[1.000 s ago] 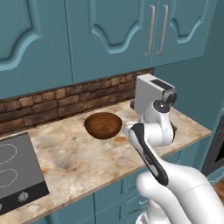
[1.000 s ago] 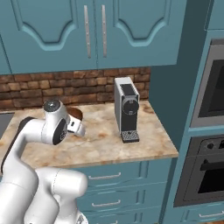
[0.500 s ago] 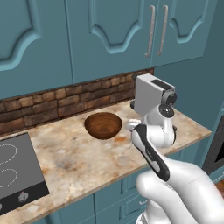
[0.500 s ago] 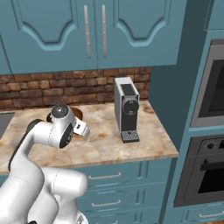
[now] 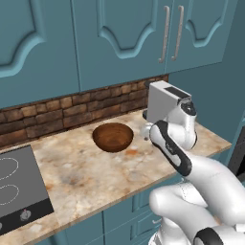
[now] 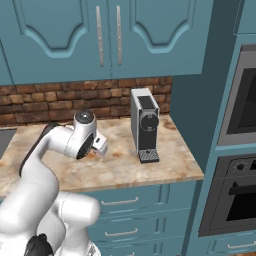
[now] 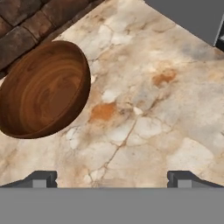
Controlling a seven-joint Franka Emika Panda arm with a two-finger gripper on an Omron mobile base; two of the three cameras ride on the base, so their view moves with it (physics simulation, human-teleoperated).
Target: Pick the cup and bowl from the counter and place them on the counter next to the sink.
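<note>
the bowl (image 5: 113,137) sits upright on the tabletop (image 5: 91,172), back near the brick wall (image 5: 62,114) and roughly midway between the stovetop (image 5: 16,189) at the left end and the grey coffee machine (image 5: 162,100) toward the right end. it is dark reddish-brown with a glossy wood grain, and nothing lies inside it. in the hand view the bowl (image 7: 43,89) lies at the upper left, with bare marbled tabletop (image 7: 144,109) between it and the gripper (image 7: 109,179), which is released: its two dark fingertips (image 7: 41,178) stand wide apart with only stone between them, holding nothing and well clear of the bowl's rim. from the left base view the arm's wrist hangs over the tabletop just to the right of the bowl, in front of the coffee machine. from the right base view the hand (image 6: 97,145) points down toward the tabletop (image 6: 125,160), left of the coffee machine (image 6: 145,125), which stands upright near the right end of the tabletop with its drip tray toward the front edge. teal cabinets (image 6: 110,37) hang above the brick wall, and a built-in oven (image 6: 240,150) fills the tall unit beyond the tabletop's right end.
</note>
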